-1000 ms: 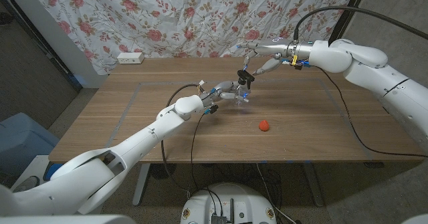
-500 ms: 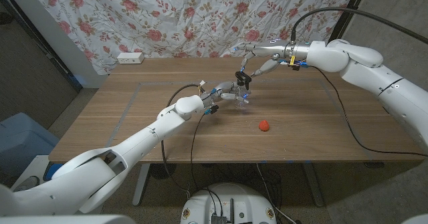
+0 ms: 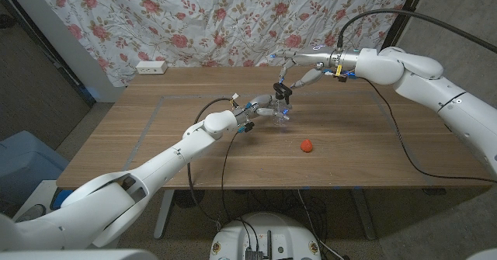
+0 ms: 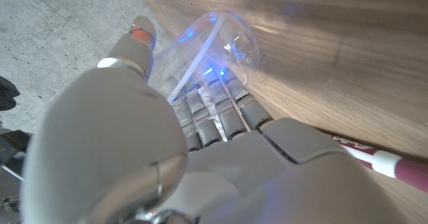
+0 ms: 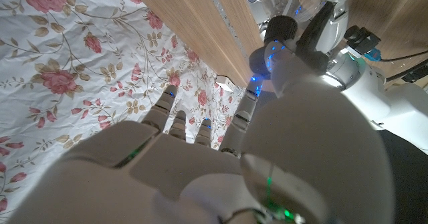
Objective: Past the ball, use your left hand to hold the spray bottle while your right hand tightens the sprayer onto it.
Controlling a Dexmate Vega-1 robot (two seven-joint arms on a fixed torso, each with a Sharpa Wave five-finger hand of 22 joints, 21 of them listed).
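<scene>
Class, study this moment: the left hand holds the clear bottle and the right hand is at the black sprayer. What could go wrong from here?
1. The clear spray bottle may turn inside the left hand while the right hand twists the sprayer.
2. The sprayer might seat crooked.
3. A slipped bottle could knock the red ball nearby.

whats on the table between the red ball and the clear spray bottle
Nothing: in the head view only bare wooden table separates the small red ball from the clear plastic spray bottle.
</scene>
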